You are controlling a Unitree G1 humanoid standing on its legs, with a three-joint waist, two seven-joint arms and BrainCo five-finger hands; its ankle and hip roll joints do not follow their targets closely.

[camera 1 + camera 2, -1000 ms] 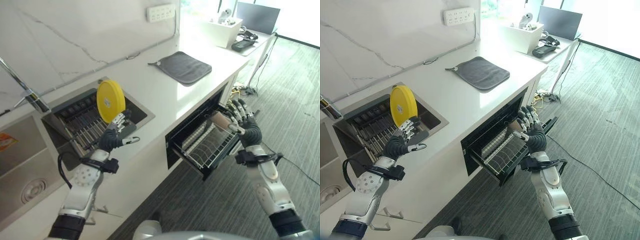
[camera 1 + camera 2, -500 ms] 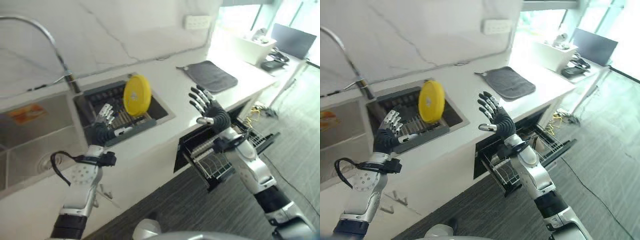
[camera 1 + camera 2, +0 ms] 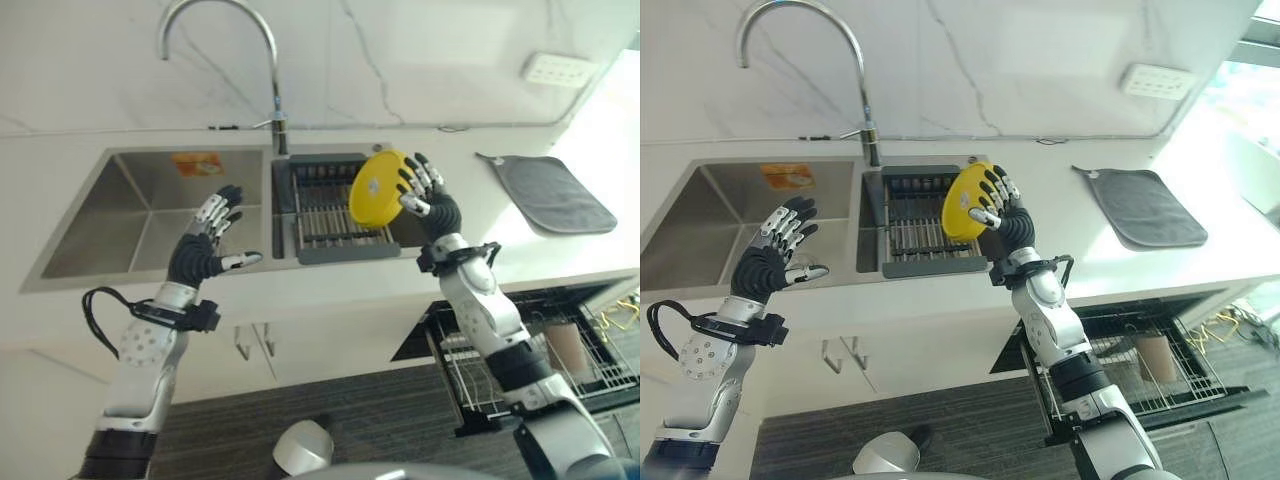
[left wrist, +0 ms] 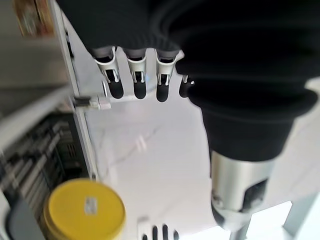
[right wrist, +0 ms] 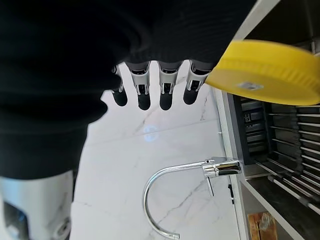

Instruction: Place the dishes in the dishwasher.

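A yellow plate [image 3: 376,187] stands on edge in the grey dish rack [image 3: 325,218] set in the right sink basin. My right hand [image 3: 428,198] is open with spread fingers, right at the plate's right edge; whether it touches, I cannot tell. In the right wrist view its straight fingers [image 5: 144,94] show beside the plate [image 5: 272,72]. My left hand [image 3: 205,247] is open over the counter's front edge by the left basin, apart from the plate. The dishwasher's pulled-out rack [image 3: 600,375] at the lower right holds a brown cup [image 3: 567,346].
A tall curved faucet [image 3: 228,35] rises behind the sink. The left basin [image 3: 130,215] holds an orange label at its back. A grey mat [image 3: 556,195] lies on the counter to the right, with a wall socket [image 3: 560,68] above it.
The camera has swung left toward the sink. My right hand left the brown cup in the dishwasher rack and rose to the yellow plate. My left hand drew away left of the plate.
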